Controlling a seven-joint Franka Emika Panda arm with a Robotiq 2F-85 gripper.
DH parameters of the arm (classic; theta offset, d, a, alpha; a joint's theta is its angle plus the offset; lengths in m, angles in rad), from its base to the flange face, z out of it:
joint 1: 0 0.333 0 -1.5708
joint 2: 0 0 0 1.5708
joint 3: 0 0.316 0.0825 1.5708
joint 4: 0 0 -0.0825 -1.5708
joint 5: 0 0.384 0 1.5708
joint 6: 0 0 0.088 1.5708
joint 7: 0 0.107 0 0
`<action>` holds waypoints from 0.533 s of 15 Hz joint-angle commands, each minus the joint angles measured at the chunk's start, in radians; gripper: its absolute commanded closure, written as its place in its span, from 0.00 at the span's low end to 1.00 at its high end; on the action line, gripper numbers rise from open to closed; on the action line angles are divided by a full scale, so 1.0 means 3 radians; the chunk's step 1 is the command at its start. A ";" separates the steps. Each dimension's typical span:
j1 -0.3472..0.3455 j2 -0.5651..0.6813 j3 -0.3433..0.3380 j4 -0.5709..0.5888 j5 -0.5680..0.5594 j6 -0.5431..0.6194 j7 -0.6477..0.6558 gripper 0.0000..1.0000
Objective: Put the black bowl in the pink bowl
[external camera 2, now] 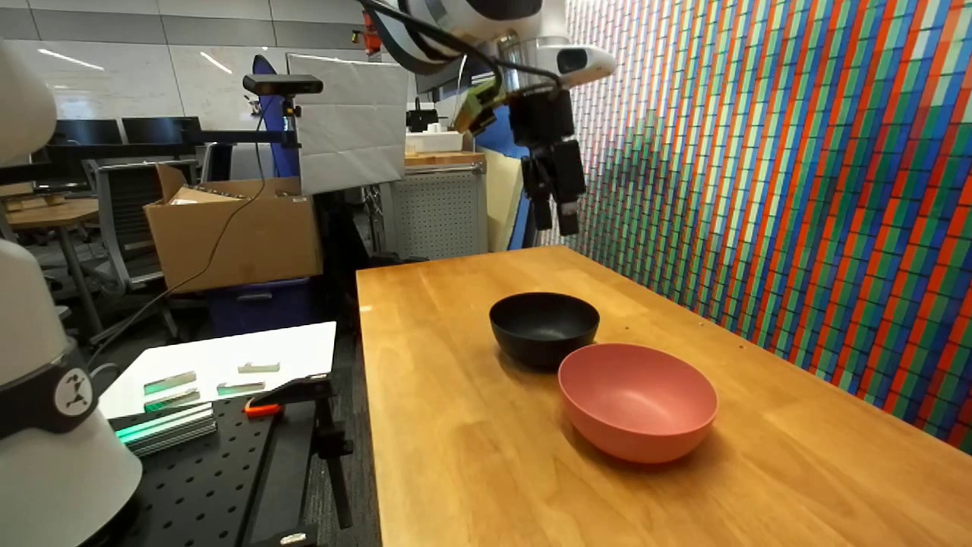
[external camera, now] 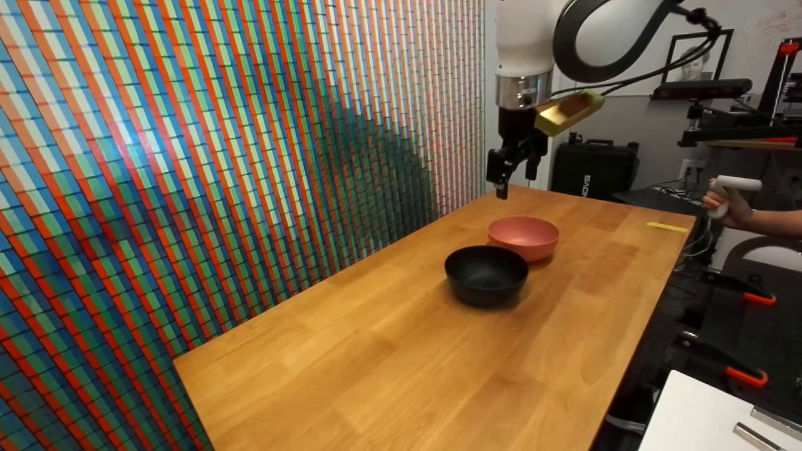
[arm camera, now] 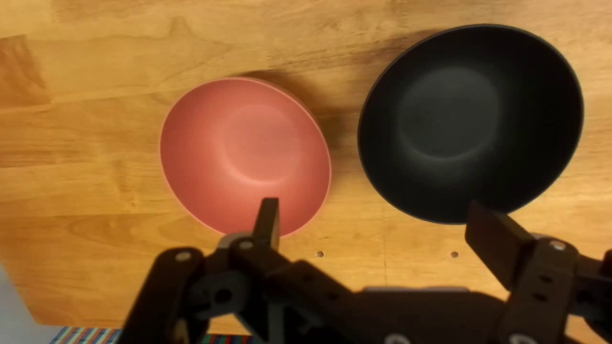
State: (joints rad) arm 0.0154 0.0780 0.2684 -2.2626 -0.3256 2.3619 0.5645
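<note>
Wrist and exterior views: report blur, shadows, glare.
In the wrist view, the gripper looks dark and soft, the pink bowl and black bowl sharper, casting shadows; in an exterior view, glare and a dark shadowlike patch on the patterned wall; in an exterior view, light streaks on the white wall.

in the wrist view, the pink bowl [arm camera: 246,153] looked smooth and matt, like the black bowl [arm camera: 468,124] at its three o'clock; the table [arm camera: 95,143] looked like smooth, grained wood.
</note>
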 commanded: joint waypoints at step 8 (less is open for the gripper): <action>0.0613 0.1510 -0.0554 0.1193 0.0352 -0.0152 -0.0254 0.00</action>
State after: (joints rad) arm 0.1588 0.4411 0.1430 -2.0137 -0.2736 2.3593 0.5421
